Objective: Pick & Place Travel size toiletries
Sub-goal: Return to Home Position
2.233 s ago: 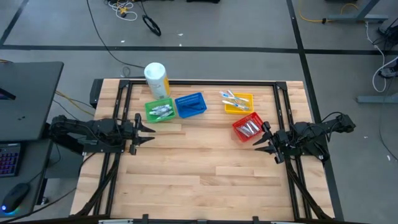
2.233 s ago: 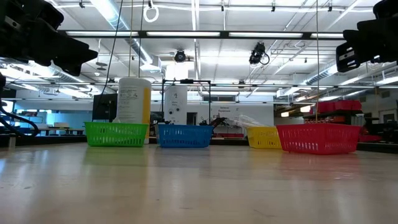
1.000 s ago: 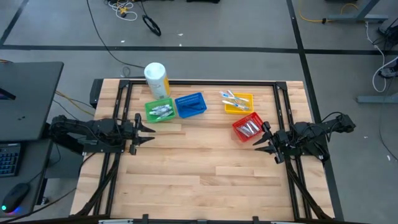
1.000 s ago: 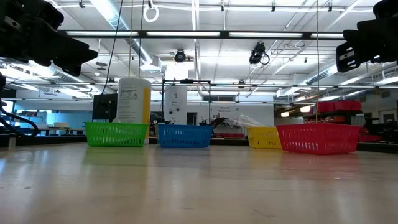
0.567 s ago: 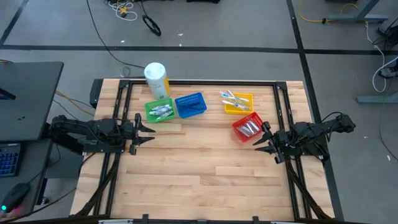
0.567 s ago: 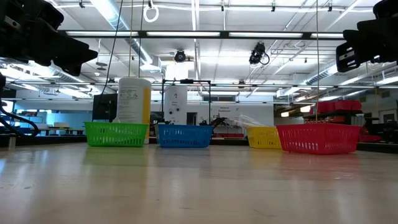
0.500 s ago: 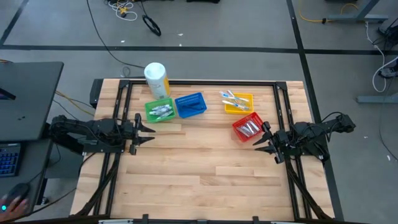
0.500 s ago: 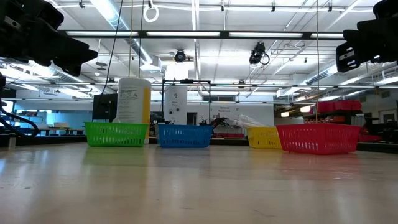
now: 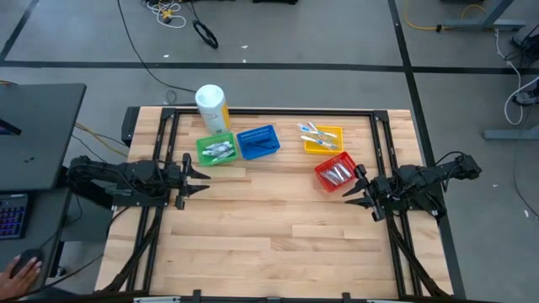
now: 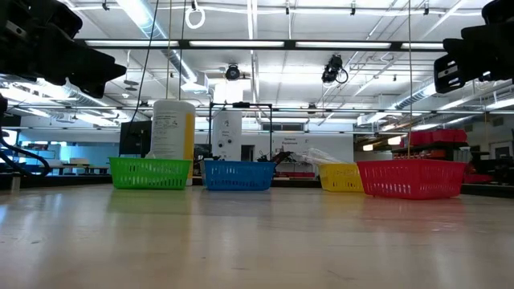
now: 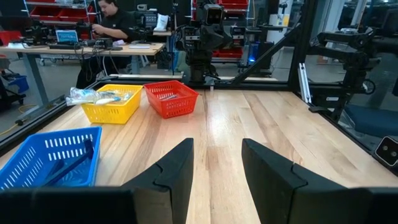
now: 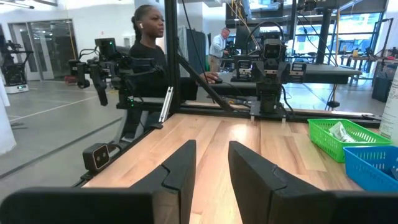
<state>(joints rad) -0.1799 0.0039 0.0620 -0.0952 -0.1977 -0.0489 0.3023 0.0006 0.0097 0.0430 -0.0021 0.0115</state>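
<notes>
The toiletries lie in four mesh baskets along the far half of the table. Silver tubes fill the green basket (image 9: 216, 150) and the red basket (image 9: 335, 172). Dark razors are in the blue basket (image 9: 258, 142), and toothbrushes are in the yellow basket (image 9: 322, 137). My left gripper (image 9: 205, 180) hovers open near the table's left edge, just near of the green basket. My right gripper (image 9: 349, 195) hovers open near the right edge, beside the red basket's near corner. In the wrist views both pairs of fingers (image 11: 217, 165) (image 12: 211, 165) stand apart with nothing between them.
A large white-and-yellow bottle (image 9: 211, 108) stands at the far edge behind the green basket. The near half of the wooden table (image 9: 278, 244) is bare. A black frame borders the table. A desk with a keyboard stands left of it, where a person's hand (image 9: 21, 269) rests.
Neither arm nor any basket has moved. A person's hand has come onto the mouse on the desk left of the table.
</notes>
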